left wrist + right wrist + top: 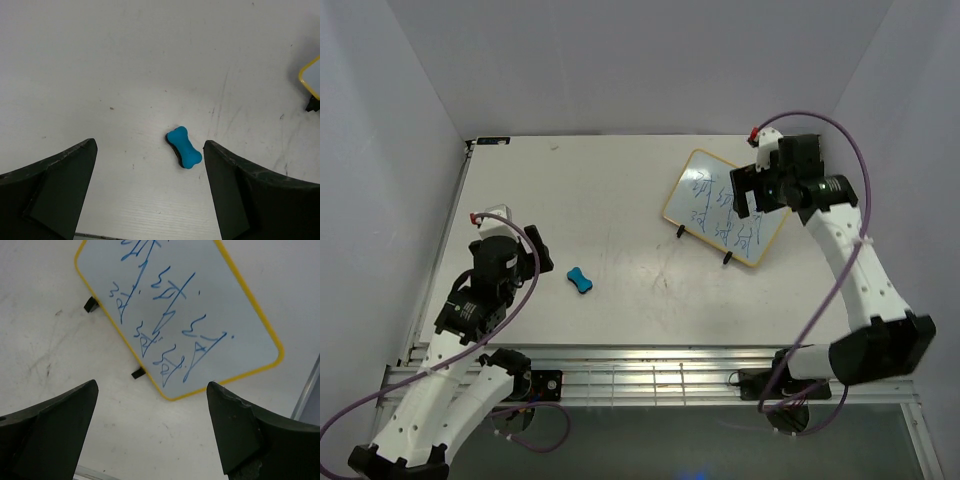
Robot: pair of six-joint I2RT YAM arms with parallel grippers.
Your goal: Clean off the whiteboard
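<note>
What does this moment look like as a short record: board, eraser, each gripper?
whiteboard: far right of the table, blue scribbles across it, not yet wiped
eraser: blue, bone-shaped, lying on the table, untouched
left gripper: open, empty, apart from the eraser
right gripper: open, empty, by the whiteboard

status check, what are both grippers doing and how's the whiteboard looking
Left gripper open, empty, pointed at the eraser. Right gripper open, empty, facing the whiteboard. Board covered in blue scribbles, unwiped. Nothing blocking either.
</note>
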